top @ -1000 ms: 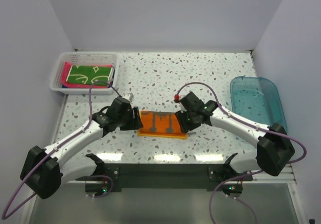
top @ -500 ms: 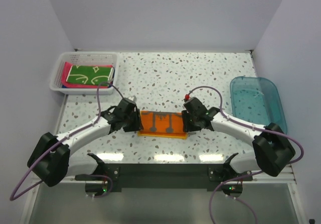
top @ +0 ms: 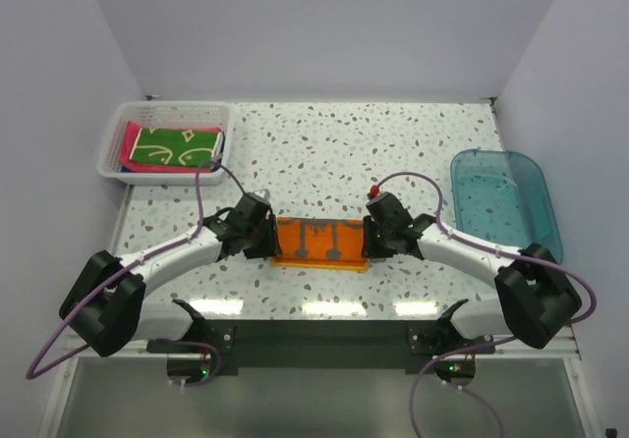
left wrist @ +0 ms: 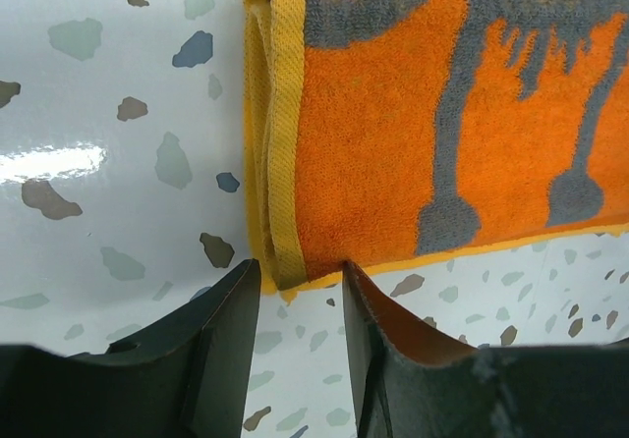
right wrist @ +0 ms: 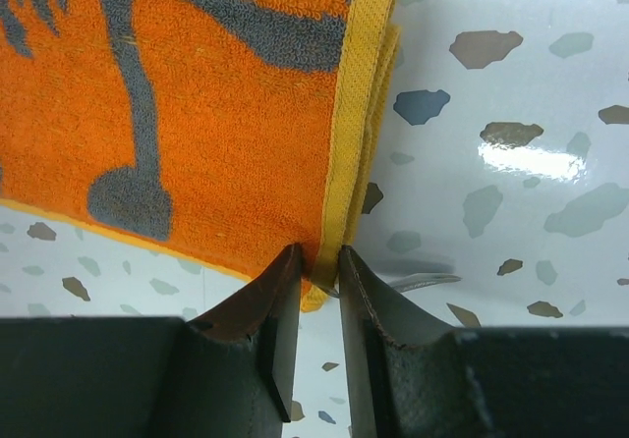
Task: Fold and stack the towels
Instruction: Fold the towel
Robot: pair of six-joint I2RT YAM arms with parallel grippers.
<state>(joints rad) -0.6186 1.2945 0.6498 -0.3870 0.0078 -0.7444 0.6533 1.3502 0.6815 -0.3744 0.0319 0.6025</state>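
Two grippers flank the orange towel [top: 319, 242], folded flat on the table [top: 324, 153] near its front edge. Your right gripper [right wrist: 316, 261] pinches the yellow hem at one near corner. Your left gripper [left wrist: 295, 279] brackets the other, fingers [left wrist: 221, 330] close on either side; whether they squeeze, you cannot tell.

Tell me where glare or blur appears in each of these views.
Top external: sharp and evenly lit, with three bright reflections along the near edge of the table. Left wrist: a glare patch on the table left of the orange towel, whose weave is crisp. Right wrist: similar glare right of the towel; the dark fingers show little detail.
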